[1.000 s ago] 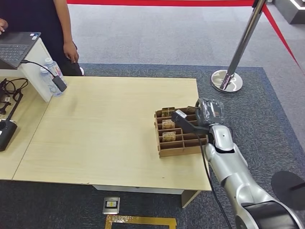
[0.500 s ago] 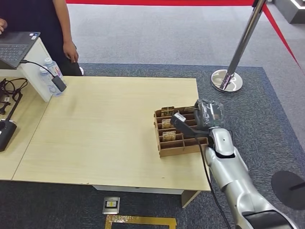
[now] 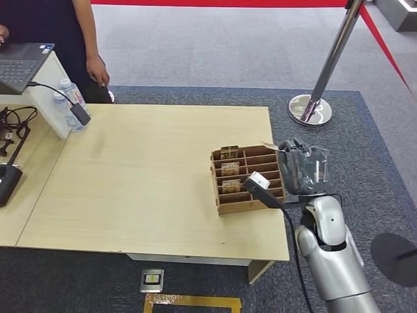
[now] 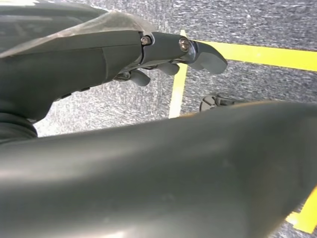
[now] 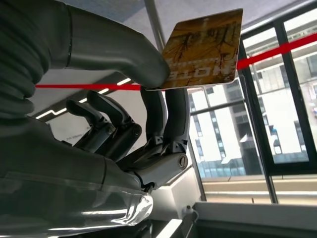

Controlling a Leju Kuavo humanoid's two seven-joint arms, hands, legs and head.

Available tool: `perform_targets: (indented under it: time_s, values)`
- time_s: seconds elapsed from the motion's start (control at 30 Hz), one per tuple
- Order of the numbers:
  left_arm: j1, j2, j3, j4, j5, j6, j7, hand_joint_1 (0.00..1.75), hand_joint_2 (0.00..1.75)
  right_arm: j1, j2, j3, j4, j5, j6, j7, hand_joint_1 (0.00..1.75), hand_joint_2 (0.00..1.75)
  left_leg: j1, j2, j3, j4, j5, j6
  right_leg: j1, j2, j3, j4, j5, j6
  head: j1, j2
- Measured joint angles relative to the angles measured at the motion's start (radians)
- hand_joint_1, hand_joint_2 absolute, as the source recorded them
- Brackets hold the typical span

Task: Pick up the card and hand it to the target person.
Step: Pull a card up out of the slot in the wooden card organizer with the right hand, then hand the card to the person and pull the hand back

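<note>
We had the card (image 5: 203, 48) pinched in our right hand (image 3: 303, 168), lifted just off the tray (image 3: 248, 202) beside it, so pickup looked done and next we'd need to reach toward the person (image 3: 81, 39).

1 light wooden table (image 3: 147, 176) carries 1 brown cardboard slotted tray (image 3: 245, 202). 3 yellow-brown patterned cards (image 3: 230, 170) stand in the tray's slots, and 1 more yellow-brown patterned card (image 5: 203, 49) is pinched in the right hand (image 5: 149, 124). 1 left hand (image 4: 112, 54) hangs over the floor. 2 clear plastic water bottles (image 3: 73, 98) stand beside 1 grey open laptop (image 3: 22, 62). 1 chrome stanchion post (image 3: 324, 72) and 1 person in dark clothes (image 3: 64, 39) stand beyond the table.
</note>
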Motion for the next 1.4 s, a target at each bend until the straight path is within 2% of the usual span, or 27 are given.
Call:
perform_targets:
  time_s: [0.27, 0.5, 0.7, 1.0, 1.4]
  values:
    - [-0.001, 0.005, -0.014, 0.005, -0.016, -0.012, -0.01, 0.0, 0.0, -0.188, 0.06, 0.126, 0.191, -0.038, 0.024, -0.025, 1.75, 1.75, 0.0, 0.006, 0.0, 0.0, 0.0, 0.0, 0.0, 0.006, -0.001, 0.001, 0.002, 0.0, 0.0, 0.0]
    - [-0.01, 0.01, -0.018, 0.006, -0.024, -0.014, 0.031, 0.0, 0.0, -0.352, 0.157, 0.222, 0.342, -0.041, 0.064, -0.036, 1.75, 1.75, 0.0, 0.008, 0.001, 0.0, 0.0, 0.0, 0.0, 0.007, -0.001, 0.001, 0.002, 0.0, 0.0, 0.0]
    - [-0.009, 0.008, -0.014, 0.009, -0.023, -0.01, 0.05, 0.0, 0.0, -0.442, 0.235, 0.274, 0.457, -0.044, 0.097, -0.034, 1.75, 1.75, 0.0, 0.007, 0.001, 0.0, 0.0, 0.0, 0.001, 0.007, -0.001, 0.002, 0.002, 0.0, 0.0, 0.0]
    - [-0.009, 0.001, 0.008, 0.008, -0.003, 0.006, 0.07, 0.0, 0.0, -0.499, 0.288, 0.3, 0.56, -0.069, 0.096, -0.05, 1.75, 1.75, 0.0, 0.004, 0.001, 0.0, 0.001, 0.0, 0.001, 0.004, 0.0, 0.001, 0.001, 0.0, 0.0, 0.0]
    - [-0.008, -0.003, 0.021, 0.008, 0.008, 0.021, 0.079, 0.0, 0.0, -0.51, 0.303, 0.303, 0.616, -0.091, 0.075, -0.066, 1.75, 1.75, 0.0, 0.002, 0.001, 0.0, 0.001, 0.0, 0.001, 0.002, 0.001, 0.001, 0.001, 0.0, 0.0, 0.0]
